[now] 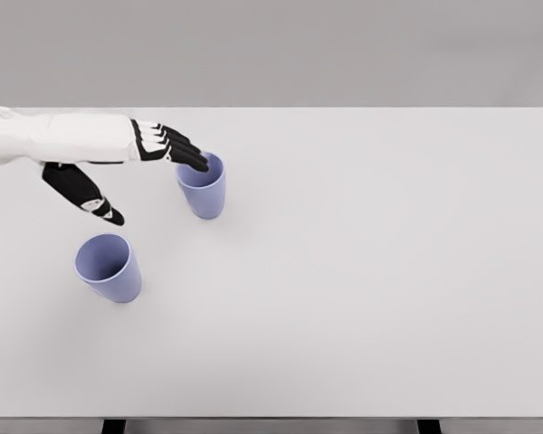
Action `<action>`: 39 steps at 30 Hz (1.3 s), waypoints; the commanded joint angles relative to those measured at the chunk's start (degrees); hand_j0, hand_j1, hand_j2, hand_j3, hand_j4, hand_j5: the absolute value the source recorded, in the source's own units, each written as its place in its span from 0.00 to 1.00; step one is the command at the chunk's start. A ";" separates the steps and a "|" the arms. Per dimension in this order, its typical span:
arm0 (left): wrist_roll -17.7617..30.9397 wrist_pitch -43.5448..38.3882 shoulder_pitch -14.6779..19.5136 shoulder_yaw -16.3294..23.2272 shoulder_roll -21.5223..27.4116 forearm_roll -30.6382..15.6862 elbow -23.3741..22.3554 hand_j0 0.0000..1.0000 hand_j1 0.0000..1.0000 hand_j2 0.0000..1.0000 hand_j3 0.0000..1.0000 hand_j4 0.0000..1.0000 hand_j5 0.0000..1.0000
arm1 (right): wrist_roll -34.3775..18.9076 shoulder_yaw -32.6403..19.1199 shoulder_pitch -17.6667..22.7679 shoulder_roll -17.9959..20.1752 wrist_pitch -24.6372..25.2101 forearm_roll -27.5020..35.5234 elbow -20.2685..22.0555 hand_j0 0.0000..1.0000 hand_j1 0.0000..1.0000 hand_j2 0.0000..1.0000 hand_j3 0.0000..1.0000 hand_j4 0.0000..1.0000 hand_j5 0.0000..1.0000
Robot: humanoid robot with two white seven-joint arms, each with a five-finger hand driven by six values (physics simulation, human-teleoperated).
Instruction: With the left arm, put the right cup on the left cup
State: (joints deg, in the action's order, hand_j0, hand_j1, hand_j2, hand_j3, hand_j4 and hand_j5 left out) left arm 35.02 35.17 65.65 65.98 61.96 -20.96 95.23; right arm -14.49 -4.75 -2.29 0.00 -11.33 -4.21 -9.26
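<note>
My left hand (131, 167): fingers spread, holding nothing, tips at the right cup (202, 185) rim.
Risk: my fingertips could tip it before the thumb closed.
Left cup (108, 267): near.

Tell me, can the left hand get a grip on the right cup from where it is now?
Probably yes: the left hand is open, its fingers at the right cup rim, nothing between.

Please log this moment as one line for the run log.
left hand: open, fingertips at right cup rim | left cup: upright, apart | stacking: not yet done
</note>
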 commanded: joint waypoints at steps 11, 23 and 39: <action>-0.02 -0.17 3.08 3.36 -10.19 3.11 -12.96 1.00 1.00 1.00 1.00 1.00 1.00 | 0.07 0.00 0.09 0.00 -0.01 -0.01 -0.32 1.00 1.00 1.00 1.00 1.00 1.00; -0.02 -0.17 2.37 4.33 -21.26 8.21 -30.54 1.00 1.00 1.00 1.00 1.00 1.00 | 0.07 0.09 0.09 0.00 -0.01 -0.01 -0.32 1.00 1.00 1.00 1.00 1.00 1.00; -0.02 -0.17 0.26 4.33 -23.99 9.97 -31.51 1.00 1.00 1.00 1.00 1.00 1.00 | 0.07 0.09 0.09 0.00 -0.01 -0.01 -0.32 1.00 1.00 1.00 1.00 1.00 1.00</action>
State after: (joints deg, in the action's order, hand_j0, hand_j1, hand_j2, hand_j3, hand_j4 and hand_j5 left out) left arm 35.02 35.15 65.92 70.41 37.91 -10.61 63.74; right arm -14.40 -4.60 -2.20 0.00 -11.33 -4.19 -9.58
